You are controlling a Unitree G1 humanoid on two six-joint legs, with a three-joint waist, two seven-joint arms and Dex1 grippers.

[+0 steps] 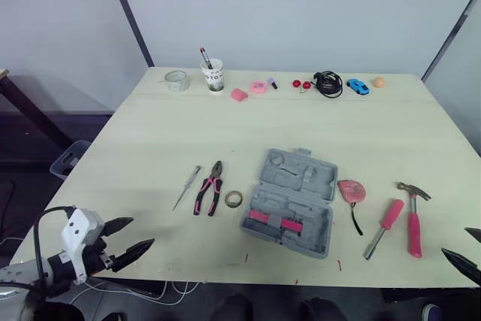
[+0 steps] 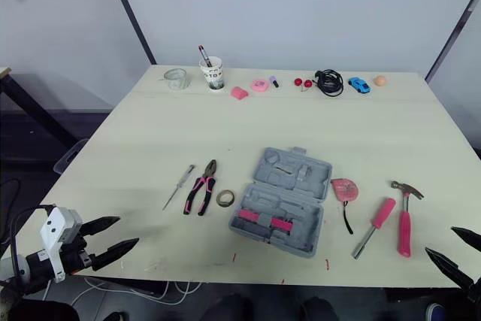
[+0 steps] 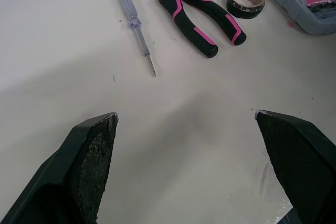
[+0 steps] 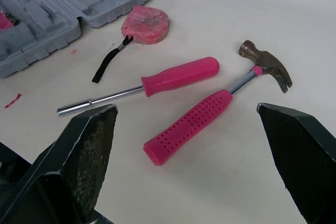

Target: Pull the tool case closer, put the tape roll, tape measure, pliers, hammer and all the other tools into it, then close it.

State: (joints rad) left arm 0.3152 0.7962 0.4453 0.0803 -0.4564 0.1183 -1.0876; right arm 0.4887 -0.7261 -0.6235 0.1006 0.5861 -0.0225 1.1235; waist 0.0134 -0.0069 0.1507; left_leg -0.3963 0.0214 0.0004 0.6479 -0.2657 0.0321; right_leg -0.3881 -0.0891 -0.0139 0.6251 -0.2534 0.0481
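The grey tool case (image 1: pixel 289 201) lies open in the middle of the table. To its left are a tape roll (image 1: pixel 234 199), pink-handled pliers (image 1: pixel 209 187) and a slim clear screwdriver (image 1: pixel 186 187). On the case's right lie a pink tape measure (image 1: pixel 352 191), a pink-handled driver (image 1: pixel 383 227) and a pink-handled hammer (image 1: pixel 414 219). My left gripper (image 1: pixel 142 232) hovers open at the front left corner, short of the screwdriver (image 3: pixel 135 24) and pliers (image 3: pixel 202 17). At the front right edge my right gripper (image 1: pixel 455 243) is open, facing the hammer (image 4: pixel 210 114) and driver (image 4: pixel 157 82).
Along the table's far edge stand a clear jar (image 1: pixel 176 80), a cup with pens (image 1: pixel 214 77), small pink items (image 1: pixel 248 91), a black cable (image 1: pixel 328 83), a blue toy car (image 1: pixel 358 86) and an orange ball (image 1: pixel 378 81). A bin (image 1: pixel 68 159) sits on the floor at the left.
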